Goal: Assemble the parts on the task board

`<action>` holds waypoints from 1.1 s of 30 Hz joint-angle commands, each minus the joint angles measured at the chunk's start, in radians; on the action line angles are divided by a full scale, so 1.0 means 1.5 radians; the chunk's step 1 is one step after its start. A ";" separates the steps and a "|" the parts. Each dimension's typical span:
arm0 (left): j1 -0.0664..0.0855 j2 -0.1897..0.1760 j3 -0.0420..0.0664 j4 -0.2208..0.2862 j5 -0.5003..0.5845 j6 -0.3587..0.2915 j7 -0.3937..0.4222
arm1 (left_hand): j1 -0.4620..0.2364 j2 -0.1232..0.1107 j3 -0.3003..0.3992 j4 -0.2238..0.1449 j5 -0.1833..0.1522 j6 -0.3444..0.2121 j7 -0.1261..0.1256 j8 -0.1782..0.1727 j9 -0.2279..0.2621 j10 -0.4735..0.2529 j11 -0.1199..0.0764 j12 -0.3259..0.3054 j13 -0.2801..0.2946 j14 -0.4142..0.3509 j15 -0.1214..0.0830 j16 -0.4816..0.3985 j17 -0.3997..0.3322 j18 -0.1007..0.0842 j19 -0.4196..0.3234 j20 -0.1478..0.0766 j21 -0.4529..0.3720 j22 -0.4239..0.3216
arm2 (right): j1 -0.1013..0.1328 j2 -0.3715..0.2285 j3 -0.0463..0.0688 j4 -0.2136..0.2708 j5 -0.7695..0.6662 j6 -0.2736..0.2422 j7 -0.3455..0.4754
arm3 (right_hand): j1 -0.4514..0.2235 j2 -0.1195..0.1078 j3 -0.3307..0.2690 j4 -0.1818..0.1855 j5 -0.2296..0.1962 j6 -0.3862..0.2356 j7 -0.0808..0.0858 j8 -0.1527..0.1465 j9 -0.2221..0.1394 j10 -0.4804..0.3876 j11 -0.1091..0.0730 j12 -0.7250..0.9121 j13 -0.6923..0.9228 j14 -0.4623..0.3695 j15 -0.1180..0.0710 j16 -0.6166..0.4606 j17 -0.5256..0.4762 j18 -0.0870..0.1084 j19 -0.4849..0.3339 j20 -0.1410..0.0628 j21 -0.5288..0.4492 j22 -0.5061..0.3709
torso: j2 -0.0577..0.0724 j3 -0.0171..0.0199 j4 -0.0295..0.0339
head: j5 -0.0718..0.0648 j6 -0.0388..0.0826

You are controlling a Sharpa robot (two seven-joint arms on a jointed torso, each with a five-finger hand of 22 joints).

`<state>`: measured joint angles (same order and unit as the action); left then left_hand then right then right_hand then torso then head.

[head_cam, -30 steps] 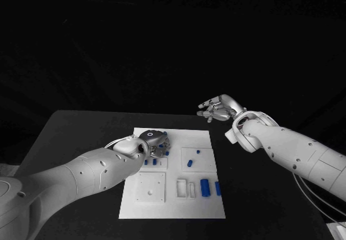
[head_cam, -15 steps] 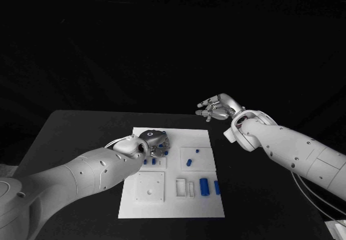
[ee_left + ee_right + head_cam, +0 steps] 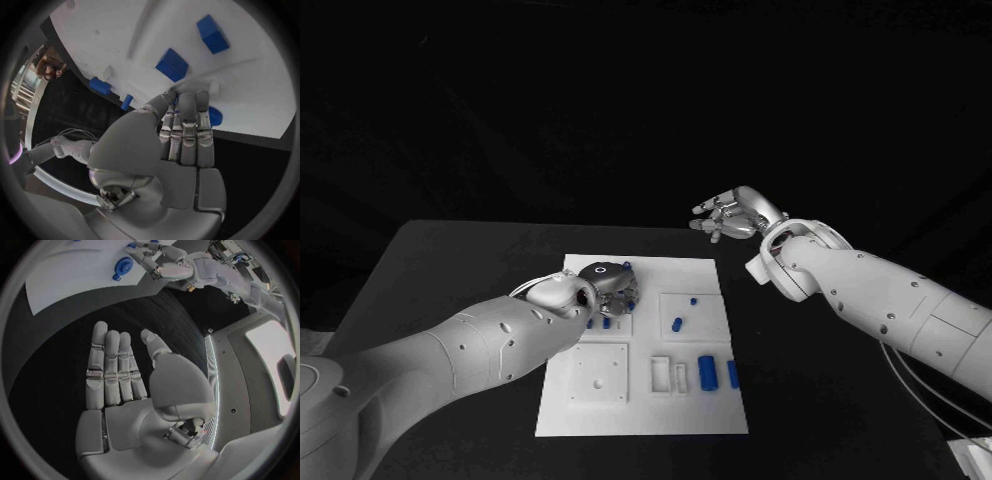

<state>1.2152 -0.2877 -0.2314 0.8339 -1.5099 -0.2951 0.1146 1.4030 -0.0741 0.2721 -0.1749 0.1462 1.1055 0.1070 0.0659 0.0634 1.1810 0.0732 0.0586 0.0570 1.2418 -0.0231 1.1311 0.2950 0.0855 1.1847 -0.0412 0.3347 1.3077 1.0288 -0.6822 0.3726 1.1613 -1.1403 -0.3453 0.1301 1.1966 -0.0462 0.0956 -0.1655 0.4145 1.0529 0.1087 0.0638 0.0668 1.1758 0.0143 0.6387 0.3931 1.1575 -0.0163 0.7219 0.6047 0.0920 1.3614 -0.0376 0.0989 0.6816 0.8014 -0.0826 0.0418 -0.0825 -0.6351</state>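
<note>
The white task board (image 3: 646, 412) lies in the middle of the black table. My left hand (image 3: 600, 284) is low over its far left corner, fingers curled together against the thumb, close to the board (image 3: 112, 30). A small round blue part lies loose on the board behind them. Two blue blocks (image 3: 172, 64) sit just past the fingers. More blue parts (image 3: 708, 372) lie at the board's right side, and one (image 3: 679, 325) lies near its middle. My right hand (image 3: 733, 215) hangs in the air beyond the board's far right corner, palm (image 3: 125, 390) flat, fingers side by side and holding nothing.
A square white plate with holes (image 3: 602, 374) and narrow white slots (image 3: 669, 375) occupy the board's near half. Bare black table (image 3: 444, 270) runs along both sides of the board.
My left hand has turned slightly in place over the board's far left corner. My right hand has not moved and stays raised.
</note>
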 commanded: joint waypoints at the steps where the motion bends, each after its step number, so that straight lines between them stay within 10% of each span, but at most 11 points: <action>1: -0.004 0.001 -0.002 -0.002 -0.004 0.026 0.001 | -0.003 0.007 0.005 0.001 -0.003 0.006 0.000 -0.003 -0.001 0.008 -0.001 -0.001 0.001 0.001 0.001 0.006 0.001 0.008 -0.002 0.001 0.006 0.015 | 0.000 0.001 0.000 0.001 0.001 0.000 0.006 | -0.002 -0.001 -0.002 0.000 0.001 0.004 0.001 -0.001 0.000 -0.002 0.000 0.001 -0.001 -0.003 0.000 0.002 -0.001 -0.010 -0.001 0.001 0.003 -0.001 | 0.000 -0.0006 -0.0004 | -0.001 -0.001; 33: -0.006 -0.010 -0.001 0.011 0.027 -0.021 0.004 | 0.000 0.041 -0.005 0.009 0.004 0.052 -0.006 -0.003 0.000 0.058 -0.015 -0.001 0.001 0.037 -0.006 0.025 0.006 0.010 0.013 -0.006 0.041 0.014 | 0.001 0.001 0.000 0.001 0.001 0.000 0.006 | -0.003 -0.001 -0.002 0.000 0.004 0.006 0.001 -0.001 0.000 -0.002 0.000 0.002 -0.002 -0.004 0.000 0.004 -0.003 -0.010 -0.003 0.001 0.008 -0.006 | 0.000 -0.0010 0.0004 | -0.001 0.001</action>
<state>1.2105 -0.2992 -0.2309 0.8474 -1.4936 -0.3148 0.1157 1.4044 -0.0227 0.2690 -0.1608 0.1462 1.1790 0.0979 0.0606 0.0628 1.2675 0.0503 0.0535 0.0598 1.2908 -0.0317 1.1652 0.3038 0.0845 1.1955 -0.0520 0.3927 1.3084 1.0295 -0.6818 0.3726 1.1621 -1.1400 -0.3454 0.1302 1.1966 -0.0462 0.0956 -0.1655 0.4145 1.0529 0.1086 0.0638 0.0668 1.1758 0.0143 0.6387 0.3913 1.1575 -0.0164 0.7216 0.6021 0.0920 1.3614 -0.0376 0.1065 0.6729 0.8016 -0.0833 0.0421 -0.0847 -0.6346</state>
